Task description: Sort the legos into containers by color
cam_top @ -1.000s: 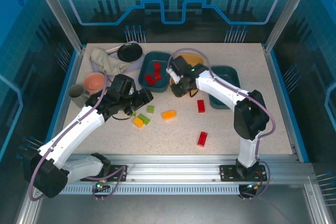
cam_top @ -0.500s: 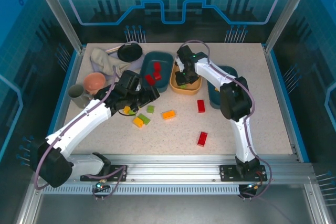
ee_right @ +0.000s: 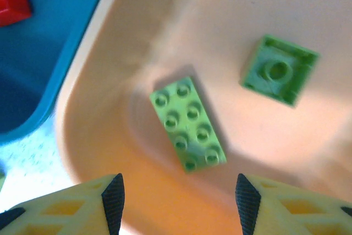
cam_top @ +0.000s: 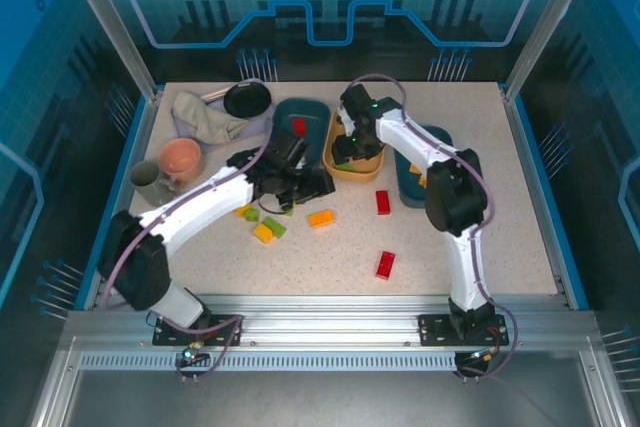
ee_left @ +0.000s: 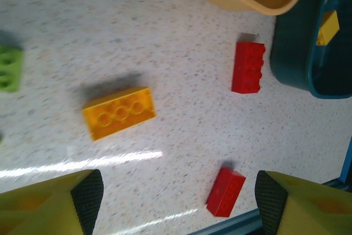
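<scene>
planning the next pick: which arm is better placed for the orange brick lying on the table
Left. The left fingers, open, hang right by the orange brick, with nothing between. The right fingers are open over the yellow tub with two green bricks inside.

left tool (ee_left: 179,195) and right tool (ee_right: 180,197) agape

pink bowl (cam_top: 181,157), black pan (cam_top: 247,99), grey cloth (cam_top: 205,115)

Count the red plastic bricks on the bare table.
2: one red brick beside the right teal plastic tub, another red brick nearer the arm bases. Arms may hide more.
</scene>
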